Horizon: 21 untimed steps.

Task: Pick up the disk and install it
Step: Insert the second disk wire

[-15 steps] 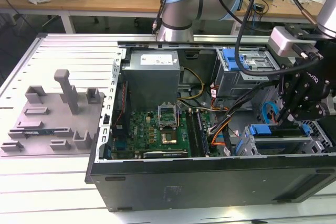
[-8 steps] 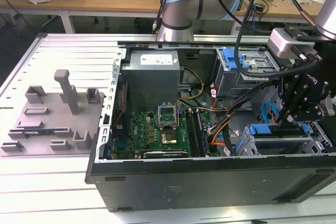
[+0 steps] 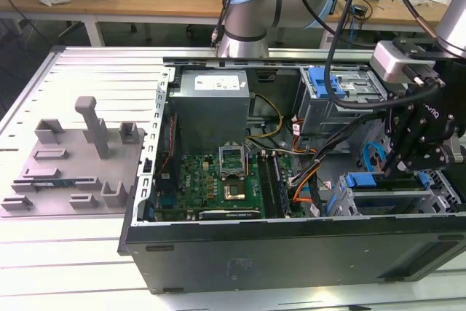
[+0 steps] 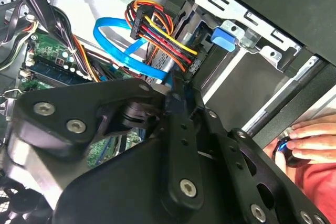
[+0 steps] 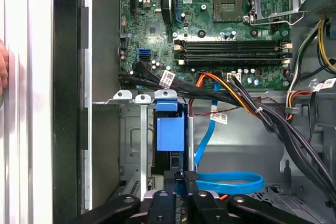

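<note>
Hovering gripper (image 3: 399,169) above the drive bay (image 3: 397,194).

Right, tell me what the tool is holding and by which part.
It cannot be told. In the first wrist view the tool sits low at the grey drive bay, next to a blue latch piece; whatever it may grip is hidden.

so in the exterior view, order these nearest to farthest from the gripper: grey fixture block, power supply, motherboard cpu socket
1. Motherboard cpu socket, mid-case, nearest the gripper.
2. Power supply, back of the case, farther toward the view's left.
3. Grey fixture block, outside the case, far left.
</note>
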Motion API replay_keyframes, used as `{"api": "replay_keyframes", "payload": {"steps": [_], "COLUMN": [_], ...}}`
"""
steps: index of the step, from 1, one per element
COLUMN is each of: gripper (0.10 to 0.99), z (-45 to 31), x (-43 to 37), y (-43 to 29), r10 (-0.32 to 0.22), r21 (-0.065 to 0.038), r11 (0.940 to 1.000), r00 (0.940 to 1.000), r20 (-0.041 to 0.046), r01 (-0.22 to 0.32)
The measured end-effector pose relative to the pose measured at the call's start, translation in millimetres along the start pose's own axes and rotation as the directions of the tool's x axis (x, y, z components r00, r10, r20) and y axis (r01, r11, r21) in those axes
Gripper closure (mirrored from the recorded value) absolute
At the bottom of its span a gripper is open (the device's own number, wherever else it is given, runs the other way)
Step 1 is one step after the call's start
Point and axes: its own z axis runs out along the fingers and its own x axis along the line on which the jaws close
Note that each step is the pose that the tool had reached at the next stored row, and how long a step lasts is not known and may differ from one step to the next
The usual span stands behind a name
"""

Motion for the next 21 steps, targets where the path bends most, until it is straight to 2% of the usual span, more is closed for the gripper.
{"api": "replay_keyframes", "payload": {"steps": [1,14,17,21], "gripper": [0.851,0.851,0.851,0.851], "z": [-0.7,-11.5,-15.8,-28.6], "x": [0.1,0.9,1.3,2.1], "y": [0.0,0.4,0.6,1.0], "r10": [0.000,0.000,0.000,0.000], "r21": [0.000,0.000,0.000,0.000], "r11": [1.0000,1.0000,1.0000,1.0000], "r00": [1.0000,1.0000,1.0000,1.0000], "r20": [-0.0004,-0.0007,-0.0007,-0.0007], "r01": [0.000,0.000,0.000,0.000]}}
